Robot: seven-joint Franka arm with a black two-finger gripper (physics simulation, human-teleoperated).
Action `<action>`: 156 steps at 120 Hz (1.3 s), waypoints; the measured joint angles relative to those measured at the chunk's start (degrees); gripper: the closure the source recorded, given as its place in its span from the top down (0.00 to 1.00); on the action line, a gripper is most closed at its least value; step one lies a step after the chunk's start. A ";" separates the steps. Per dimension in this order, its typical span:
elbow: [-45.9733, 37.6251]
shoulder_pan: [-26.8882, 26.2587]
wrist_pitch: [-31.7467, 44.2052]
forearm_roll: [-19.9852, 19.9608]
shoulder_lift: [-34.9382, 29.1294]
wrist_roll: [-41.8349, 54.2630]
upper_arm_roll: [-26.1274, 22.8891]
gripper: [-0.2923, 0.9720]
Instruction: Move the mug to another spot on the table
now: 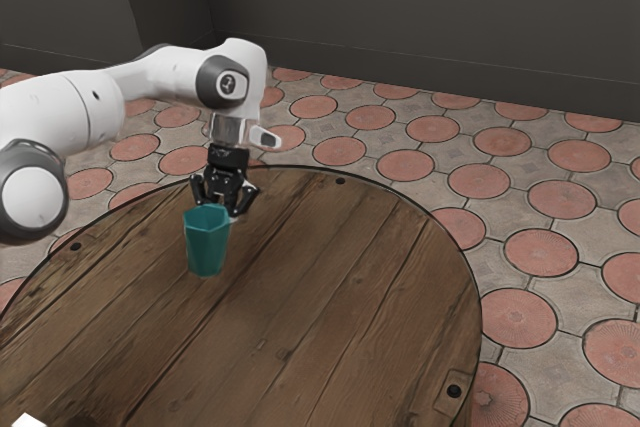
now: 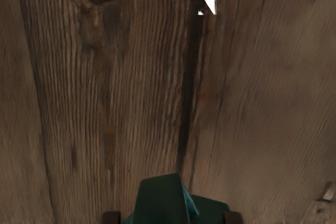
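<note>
A teal faceted mug (image 1: pixel 207 242) stands upright on the round wooden table (image 1: pixel 330 307), toward the exterior view's left. My gripper (image 1: pixel 222 211) hangs straight down over the mug's far rim, with its tips at about rim height. The fingers (image 2: pixel 232 216) stand wide apart, so the gripper is open. In the wrist view the mug (image 2: pixel 168 200) rises just under the hand, between the two finger tips. I cannot tell whether either finger touches it.
The table's curved edge (image 1: pixel 470 277) runs along the exterior view's right, with tiled floor (image 1: pixel 540 187) beyond it. Bare planks stretch from the mug toward the right and the near side. A small white thing (image 1: pixel 25 419) lies at the table's lower left edge.
</note>
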 joint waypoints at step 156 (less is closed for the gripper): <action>-26.22 -0.07 26.52 -11.88 -12.90 15.70 7.96 0.29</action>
